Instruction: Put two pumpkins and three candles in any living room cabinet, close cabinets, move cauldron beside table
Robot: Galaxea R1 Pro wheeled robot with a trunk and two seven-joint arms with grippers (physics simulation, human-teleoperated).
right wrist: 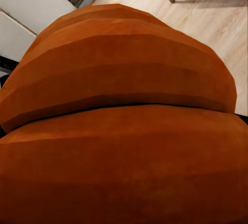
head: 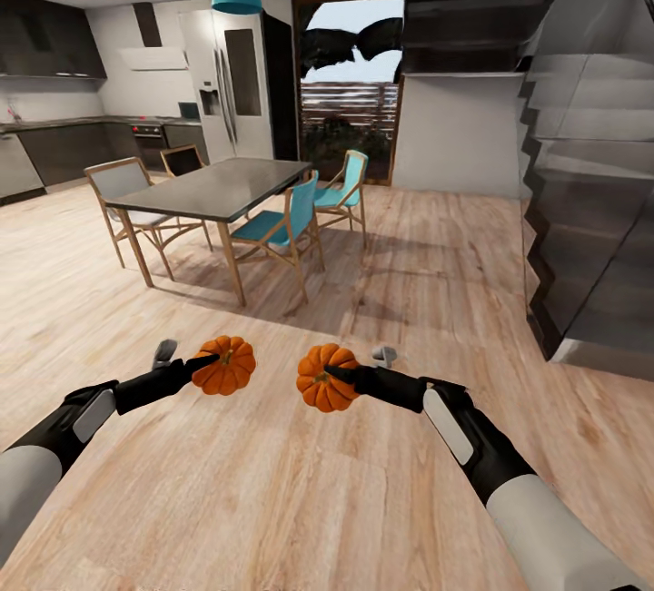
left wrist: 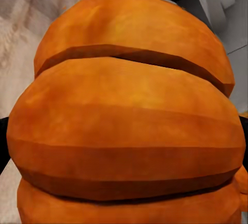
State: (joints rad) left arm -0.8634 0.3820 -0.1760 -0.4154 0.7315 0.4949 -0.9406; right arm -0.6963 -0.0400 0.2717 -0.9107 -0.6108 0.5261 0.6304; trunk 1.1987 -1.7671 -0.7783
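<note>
Two small orange ribbed pumpkins hang in front of me above the wood floor. My left gripper [head: 207,359] is shut on the left pumpkin [head: 227,368]. The right pumpkin [head: 324,381] is held the same way, with my right gripper [head: 334,373] shut on it. Up close, the left pumpkin's ribs [left wrist: 129,131] take up most of the left wrist view, and the right pumpkin [right wrist: 119,146] does so in the right wrist view. The cabinet, the candles, the cauldron and the low grey table are out of view.
Ahead to the left stands a dark dining table [head: 213,190] with wooden and teal chairs [head: 277,230]. A kitchen with a tall fridge [head: 229,83] lies behind it. A glass door [head: 350,87] is straight ahead. A grey staircase [head: 590,155] rises at the right.
</note>
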